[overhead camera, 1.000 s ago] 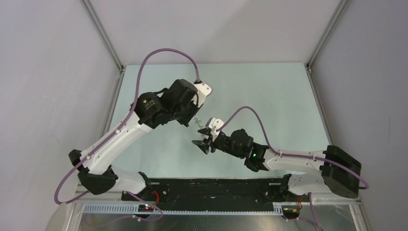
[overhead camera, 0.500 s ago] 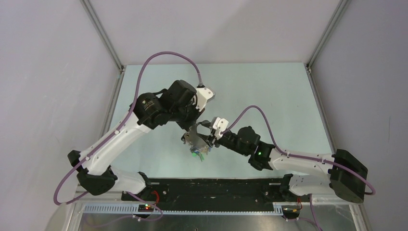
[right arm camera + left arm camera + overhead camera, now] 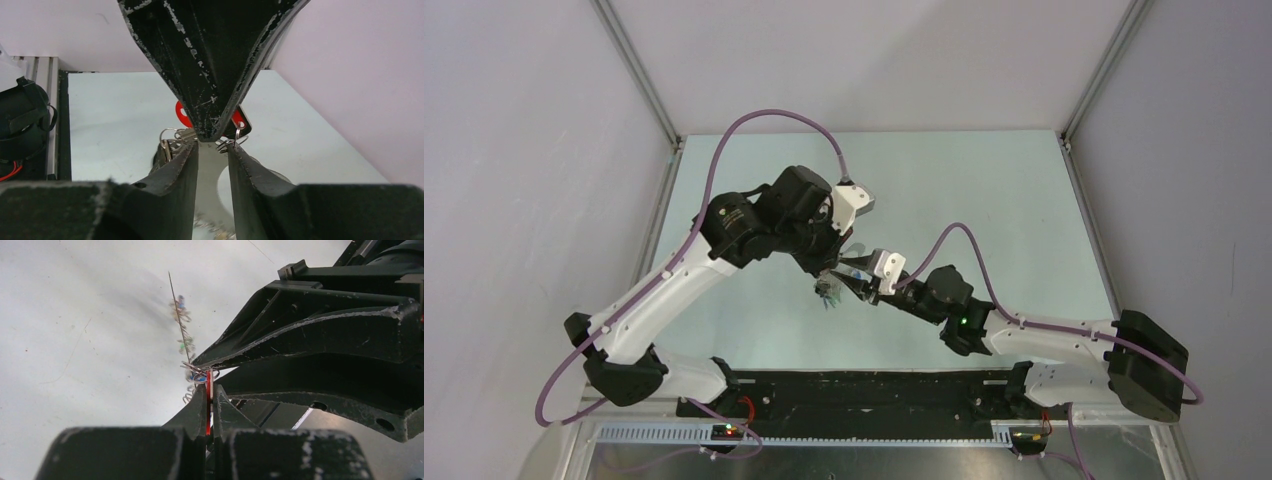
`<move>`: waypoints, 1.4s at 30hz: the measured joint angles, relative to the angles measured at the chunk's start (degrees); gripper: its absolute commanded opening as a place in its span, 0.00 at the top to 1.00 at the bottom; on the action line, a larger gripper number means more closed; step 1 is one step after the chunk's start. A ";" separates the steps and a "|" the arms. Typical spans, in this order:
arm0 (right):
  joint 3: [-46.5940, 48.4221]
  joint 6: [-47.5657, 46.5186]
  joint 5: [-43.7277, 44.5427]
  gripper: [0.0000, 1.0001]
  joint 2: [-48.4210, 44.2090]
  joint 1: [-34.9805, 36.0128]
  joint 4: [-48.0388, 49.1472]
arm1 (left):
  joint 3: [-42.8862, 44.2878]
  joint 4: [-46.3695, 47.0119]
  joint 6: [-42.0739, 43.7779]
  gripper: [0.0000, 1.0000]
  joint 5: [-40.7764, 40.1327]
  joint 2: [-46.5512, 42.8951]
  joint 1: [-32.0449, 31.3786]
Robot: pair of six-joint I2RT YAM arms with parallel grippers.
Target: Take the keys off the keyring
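Note:
My left gripper [image 3: 833, 270] [image 3: 209, 390] is shut on the red plastic head of a key [image 3: 208, 407], seen edge-on between its pads. The keyring [image 3: 180, 322] stands edge-on as a thin grey line with small keys [image 3: 182, 315] strung along it. In the right wrist view the red key [image 3: 181, 113] shows behind the left gripper's fingers [image 3: 210, 75], which point down from the top. My right gripper [image 3: 855, 285] [image 3: 212, 147] meets them tip to tip, jaws narrow, with the grey band of the keyring [image 3: 210, 172] filling the gap. The bunch [image 3: 829, 294] hangs below both tips.
Small split rings [image 3: 169, 134] crowd the fingertips. The right gripper's fingers [image 3: 310, 325] fill the right half of the left wrist view. The pale table [image 3: 984, 200] has metal frame posts [image 3: 639, 70] at its back corners, and a black rail [image 3: 864, 390] runs along the near edge.
The right gripper has moved up to meet the left gripper's tips and has narrowed its jaws. The bunch of keys has stayed between the two grippers.

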 measured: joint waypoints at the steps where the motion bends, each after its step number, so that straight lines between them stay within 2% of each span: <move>1: -0.02 -0.07 0.20 0.70 0.00 0.00 0.24 | 0.00 0.02 0.00 1.00 0.33 0.00 0.00; 3: -0.07 -0.02 0.79 0.75 0.00 0.00 0.59 | 0.00 0.02 -0.02 1.00 0.55 0.00 0.00; 7: -0.35 -0.02 1.77 1.00 0.00 0.11 1.60 | 0.00 0.02 -0.09 1.00 0.83 0.00 0.07; 15: -2.03 -0.09 3.93 1.00 -1.11 0.22 2.54 | 0.00 -0.55 -0.59 1.00 1.49 -0.07 1.36; 28: -4.50 -3.26 -2.99 1.00 -6.62 0.20 -0.83 | -0.04 -1.14 -1.49 1.00 7.06 -0.07 3.80; 42: -8.11 -4.17 -4.20 1.00 -10.86 0.26 -1.38 | -1.84 -0.57 -1.42 1.00 10.75 0.94 3.82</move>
